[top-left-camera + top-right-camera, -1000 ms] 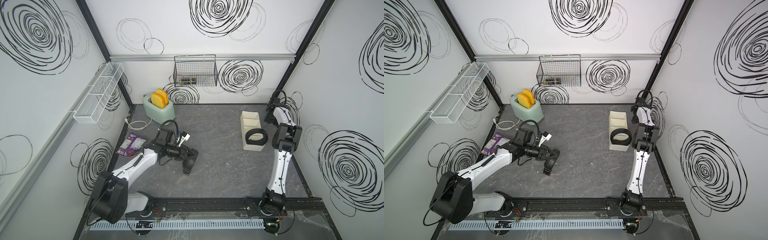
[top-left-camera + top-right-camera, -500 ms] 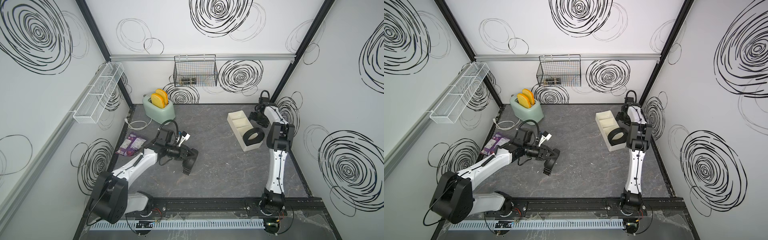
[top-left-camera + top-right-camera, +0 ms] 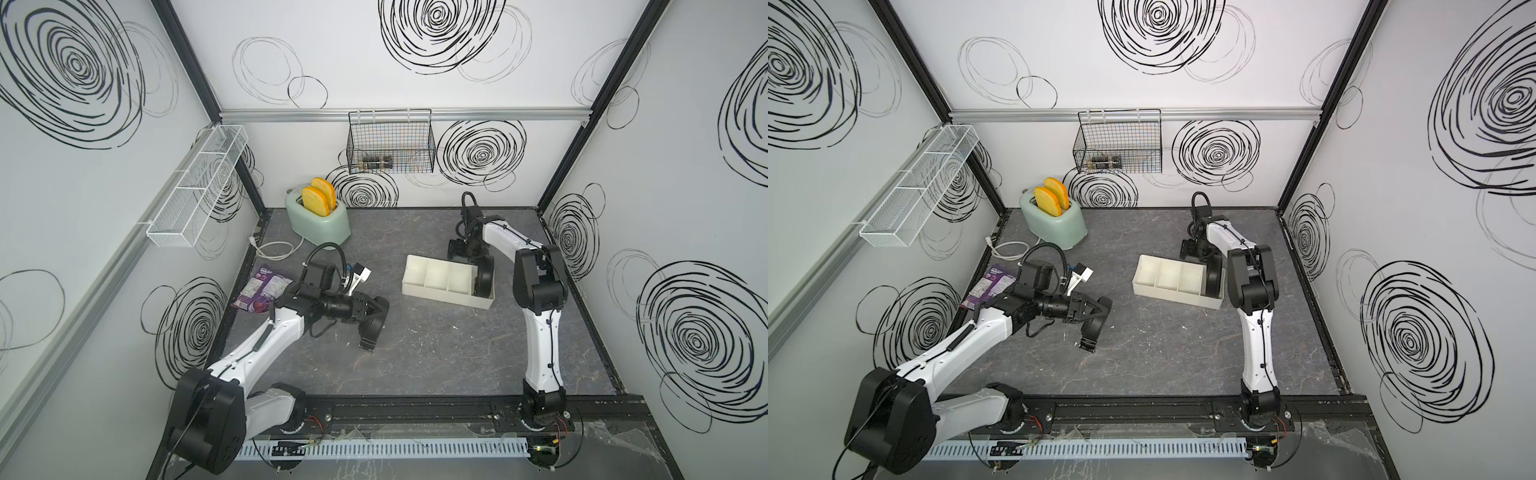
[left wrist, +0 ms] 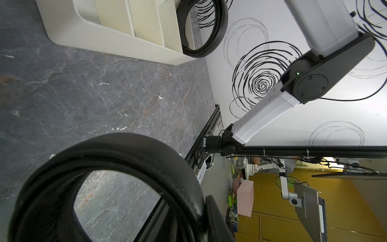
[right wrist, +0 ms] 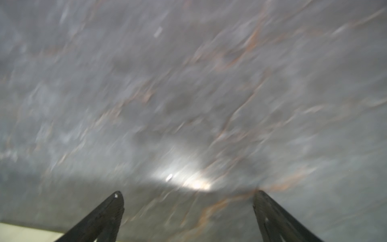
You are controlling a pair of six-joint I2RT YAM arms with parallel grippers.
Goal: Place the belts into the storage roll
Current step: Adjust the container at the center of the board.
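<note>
Coiled belt (image 4: 129, 150) cropped at frame edge, tabletop (image 5: 188, 83) motion-blurred

I see white walls (image 3: 374, 83) with black swirls (image 3: 482, 153) all over. The floor (image 3: 415, 353) is grey stone with thin lines. A white shelf (image 3: 195, 187) hangs on one wall, a black basket (image 3: 390, 145) on the back wall.

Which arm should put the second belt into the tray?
Left. The left gripper holds the coiled belt, facing the free compartments of the storage tray; the right gripper stands open and empty behind the tray.
</note>
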